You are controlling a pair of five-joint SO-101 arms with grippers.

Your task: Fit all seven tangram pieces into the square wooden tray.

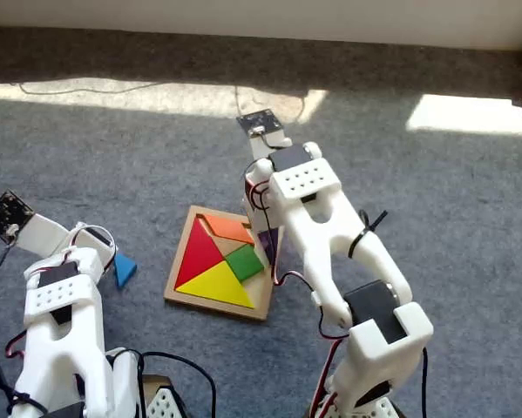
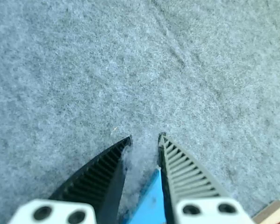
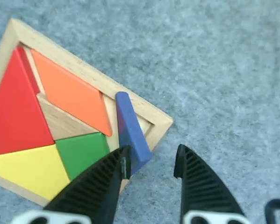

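Right wrist view: parted fingers [image 3: 102,182], one touching the dark-blue piece [image 3: 130,128].

Grey carpeted floor [image 1: 435,192], crossed by a sunlit band at its far side. Lying on it are a light blue triangular tangram piece [image 2: 149,203], between the left gripper's [image 2: 144,142] parted jaws, and a square wooden tray [image 3: 97,77], one corner just beyond the right gripper's [image 3: 151,156] parted jaws.
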